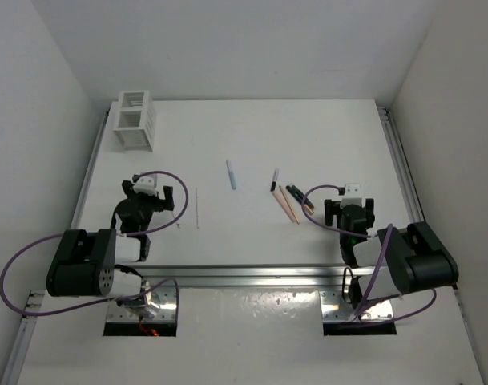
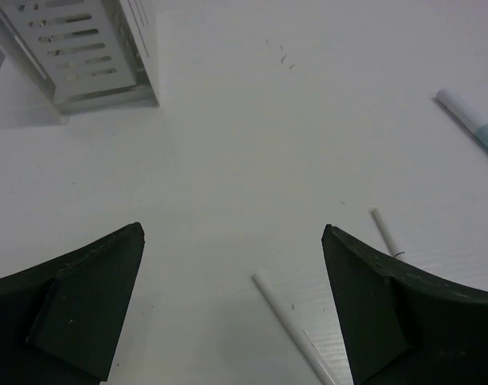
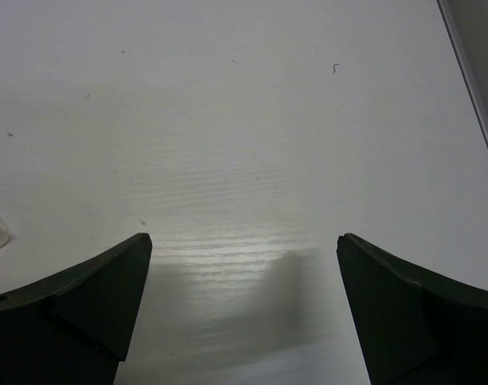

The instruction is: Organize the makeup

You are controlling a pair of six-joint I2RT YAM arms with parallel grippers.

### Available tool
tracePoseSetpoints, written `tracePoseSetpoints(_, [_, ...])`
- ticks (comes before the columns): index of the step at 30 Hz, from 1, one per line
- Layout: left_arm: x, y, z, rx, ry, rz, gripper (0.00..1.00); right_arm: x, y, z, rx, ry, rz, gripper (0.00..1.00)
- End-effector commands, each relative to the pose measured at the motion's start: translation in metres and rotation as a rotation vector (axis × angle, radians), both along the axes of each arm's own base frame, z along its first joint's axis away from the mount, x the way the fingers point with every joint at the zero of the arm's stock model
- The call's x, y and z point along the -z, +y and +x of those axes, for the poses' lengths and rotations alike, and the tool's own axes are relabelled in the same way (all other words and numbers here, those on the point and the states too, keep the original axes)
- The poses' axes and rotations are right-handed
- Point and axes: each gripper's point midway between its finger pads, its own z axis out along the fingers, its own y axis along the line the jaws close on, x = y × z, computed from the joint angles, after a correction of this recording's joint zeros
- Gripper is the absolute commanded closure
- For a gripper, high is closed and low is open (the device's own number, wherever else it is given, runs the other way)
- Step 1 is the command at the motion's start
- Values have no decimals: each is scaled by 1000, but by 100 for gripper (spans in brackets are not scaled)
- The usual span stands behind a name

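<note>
The makeup lies loose on the white table (image 1: 252, 136). A light blue stick (image 1: 231, 174) is in the middle. A very thin pale grey stick (image 1: 197, 208) lies left of it. A black stick (image 1: 274, 180), two peach-pink sticks (image 1: 288, 204) and more black sticks (image 1: 300, 198) lie to the right. My left gripper (image 1: 151, 195) is open and empty, left of the thin stick. In the left wrist view the gripper (image 2: 233, 233) has the thin pale stick (image 2: 288, 321) between its fingers, nearer the right one; the blue stick (image 2: 472, 124) is at far right. My right gripper (image 1: 349, 204) is open and empty over bare table (image 3: 244, 238).
The white slatted box (image 1: 134, 120) stands at the back left; it also shows in the left wrist view (image 2: 75, 48). A second short pale piece (image 2: 385, 233) lies by the right finger. Metal rails edge the table at left, right (image 1: 400, 168) and front.
</note>
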Motion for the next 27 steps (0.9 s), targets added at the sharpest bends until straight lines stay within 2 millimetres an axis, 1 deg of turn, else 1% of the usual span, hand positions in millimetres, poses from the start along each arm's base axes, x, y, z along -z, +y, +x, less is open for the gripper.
tracePoseSetpoints(1, [-11, -4, 4, 9, -40, -11, 1, 15, -5, -26, 15, 33, 12, 0])
tracePoseSetpoints(3, [-11, -4, 4, 9, -40, -11, 1, 15, -5, -26, 16, 34, 11, 0])
tracePoseSetpoints(4, [-15, -10, 6, 43, -50, -13, 1, 16, -5, -27, 16, 39, 13, 0])
tracePoseSetpoints(5, [-24, -20, 10, 111, -62, 10, 1, 15, -5, -26, 17, 35, 16, 0])
tracePoseSetpoints(6, [-22, -40, 20, 259, 44, 73, 1, 15, -5, -25, 22, 36, 18, 0])
tracePoseSetpoints(7, [-31, -51, 24, 341, 77, 129, 1, 15, -9, -27, 45, 36, 15, 0])
tracePoseSetpoints(8, [-36, -59, 29, 385, 124, 156, 1, 15, -11, -26, 56, 55, 13, 0])
tracePoseSetpoints(9, [-50, -63, 36, 377, 207, 133, 1, 15, -9, -27, 54, 54, 21, 0])
tracePoseSetpoints(10, [-53, -57, 41, 295, 248, 145, 1, 17, -6, -27, 25, 60, 21, 0])
tracePoseSetpoints(11, [-54, -52, 42, 241, 282, 146, 1, 12, -6, -26, 24, 32, 17, 0])
tracePoseSetpoints(12, [-42, -46, 34, 200, 375, 151, 1, 9, -6, -25, 16, 22, 6, 0])
tracePoseSetpoints(13, [-51, -36, 37, 112, 387, 190, 1, 2, -9, -20, 32, -2, -5, 0])
tracePoseSetpoints(14, [-50, -30, 34, 67, 420, 195, 1, 9, -8, -26, 33, 53, -21, 0])
tracePoseSetpoints(15, [-46, -21, 24, 13, 479, 186, 1, -1, -6, -14, 37, 37, -22, 0])
tracePoseSetpoints(16, [-55, -15, 23, -43, 478, 191, 1, -19, -5, -4, 54, 31, -16, 0])
tracePoseSetpoints(17, [-55, -12, 19, -63, 501, 183, 1, -22, -6, -2, 70, 55, -10, 0])
tracePoseSetpoints(18, [-51, -12, 9, -71, 549, 162, 1, -15, -8, -12, 81, 148, -11, 0])
tracePoseSetpoints(19, [-57, -13, 8, -76, 556, 151, 1, -39, -6, 5, 82, 172, -14, 0])
tracePoseSetpoints(20, [-60, -18, 5, -52, 567, 132, 1, -39, -4, 6, 72, 216, -22, 0])
tracePoseSetpoints(21, [-59, -21, 1, -41, 590, 115, 1, -24, -8, -17, 76, 371, -48, 0])
tracePoseSetpoints(22, [-53, -24, -9, -45, 645, 76, 1, -51, -3, 8, 76, 340, -37, 0])
tracePoseSetpoints(23, [-53, -26, -13, -45, 665, 48, 1, -48, -4, 7, 86, 385, -41, 0])
tracePoseSetpoints(24, [-49, -27, -17, -57, 689, 24, 1, -41, -7, -10, 126, 475, -34, 0])
tracePoseSetpoints(25, [-46, -25, -21, -90, 708, 2, 1, -51, -6, 0, 139, 459, -23, 0])
tracePoseSetpoints(26, [-38, -19, -28, -159, 756, -49, 4, -51, -3, 6, 156, 471, -1, 0])
tracePoseSetpoints(27, [-20, -16, -35, -187, 824, -65, 8, -48, 0, 1, 158, 504, 25, 0])
